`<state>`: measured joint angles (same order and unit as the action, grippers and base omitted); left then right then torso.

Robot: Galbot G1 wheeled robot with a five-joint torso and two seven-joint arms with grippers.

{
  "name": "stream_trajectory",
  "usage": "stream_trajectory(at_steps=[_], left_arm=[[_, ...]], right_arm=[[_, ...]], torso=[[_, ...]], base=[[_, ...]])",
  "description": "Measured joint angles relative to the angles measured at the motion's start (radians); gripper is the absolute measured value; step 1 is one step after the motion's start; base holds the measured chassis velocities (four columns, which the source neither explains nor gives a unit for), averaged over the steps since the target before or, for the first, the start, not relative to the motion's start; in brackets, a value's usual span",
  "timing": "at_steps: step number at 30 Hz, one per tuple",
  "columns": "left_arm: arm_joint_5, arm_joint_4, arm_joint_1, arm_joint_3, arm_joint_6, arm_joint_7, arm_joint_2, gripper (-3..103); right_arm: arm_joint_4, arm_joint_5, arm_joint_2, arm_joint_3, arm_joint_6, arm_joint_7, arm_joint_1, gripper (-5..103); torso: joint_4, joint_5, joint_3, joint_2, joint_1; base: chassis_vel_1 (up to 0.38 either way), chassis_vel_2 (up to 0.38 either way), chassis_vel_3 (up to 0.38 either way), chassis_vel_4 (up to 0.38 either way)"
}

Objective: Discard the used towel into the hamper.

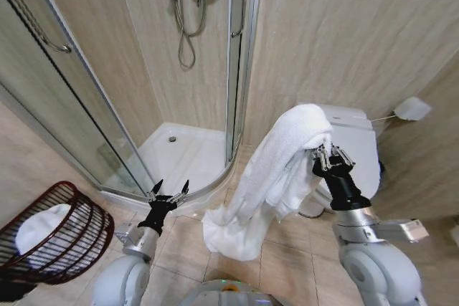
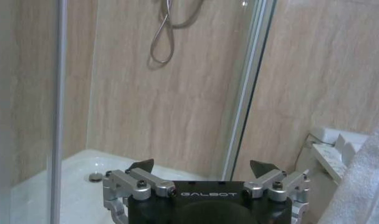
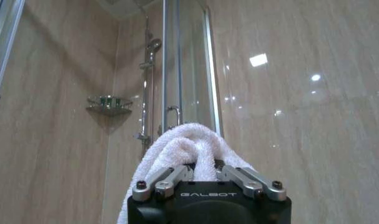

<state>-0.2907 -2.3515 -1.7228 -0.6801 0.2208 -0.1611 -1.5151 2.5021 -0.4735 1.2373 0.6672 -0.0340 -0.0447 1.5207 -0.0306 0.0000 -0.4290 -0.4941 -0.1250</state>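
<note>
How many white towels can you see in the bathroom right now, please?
2: one towel hangs from the right claw before the toilet; another white towel lies inside the hamper. More may be hidden beneath.

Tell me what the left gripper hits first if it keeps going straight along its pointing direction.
Probably the shower enclosure's tiled back wall: the open left gripper aims over the tray's edge toward it, though depth is unclear.

White towel (image 1: 276, 170), plain. Reddish-brown open-weave hamper (image 1: 68, 238) at 8 o'clock, white cloth (image 1: 39, 228) inside. Beige marbled wall tiles (image 1: 337, 34). White toilet (image 1: 356, 145) at 3. Black-and-silver right tool (image 1: 330, 157).
</note>
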Motion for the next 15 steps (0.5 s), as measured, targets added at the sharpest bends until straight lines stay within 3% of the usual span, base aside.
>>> stream_trajectory(at_steps=[15], left_arm=[[0.000,0.000,0.000,0.000,0.000,0.000,0.000,100]], right_arm=[[-0.001,-0.015,-0.022,0.023,0.012,-0.004,0.013,14]], torso=[[0.0000,0.0000,-0.036,-0.060,-0.024]], base=[[0.000,0.000,0.000,0.000]])
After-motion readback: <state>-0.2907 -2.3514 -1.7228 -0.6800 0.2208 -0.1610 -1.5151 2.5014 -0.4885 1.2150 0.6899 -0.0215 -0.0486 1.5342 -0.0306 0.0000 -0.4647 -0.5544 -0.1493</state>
